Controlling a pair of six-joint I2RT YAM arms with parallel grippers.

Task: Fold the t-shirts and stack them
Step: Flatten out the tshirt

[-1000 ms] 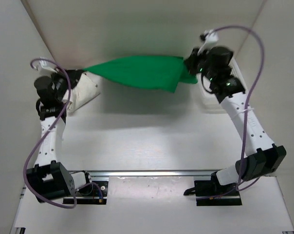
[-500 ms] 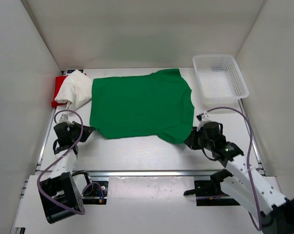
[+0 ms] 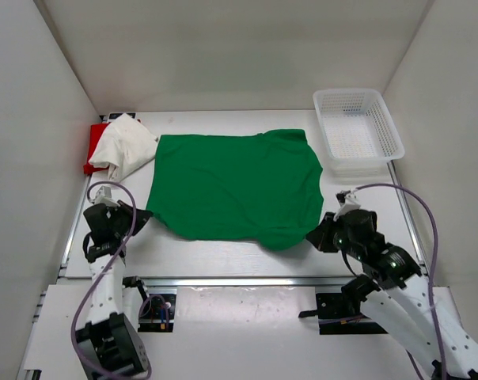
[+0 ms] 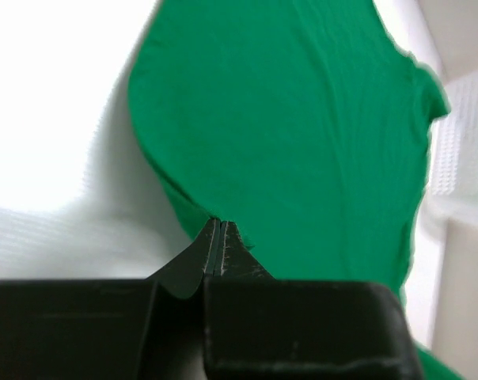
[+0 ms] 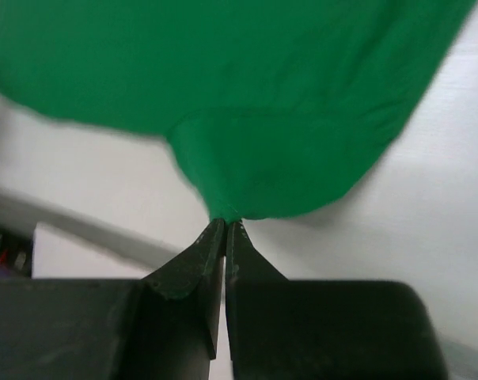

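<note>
The green t-shirt [image 3: 235, 186] lies spread flat across the middle of the table, collar end towards the right. My left gripper [image 3: 142, 216] is shut on its near left corner, and the left wrist view shows green cloth [image 4: 302, 142] pinched at the tips [image 4: 221, 226]. My right gripper [image 3: 314, 237] is shut on the near right corner, with a pulled-up fold of green shirt [image 5: 247, 158] meeting the tips [image 5: 225, 223]. A crumpled white t-shirt [image 3: 124, 146] lies at the back left, partly over a folded red t-shirt [image 3: 94, 142].
A white mesh basket [image 3: 356, 131] stands at the back right, close to the green shirt's far right corner. White walls close in the table on the left, back and right. A metal rail [image 3: 239, 279] runs across the near edge between the arm bases.
A second ago both arms held the green shirt stretched out in the air at the back. They have swung it towards the near edge and laid it out flat, still gripping its near corners.
</note>
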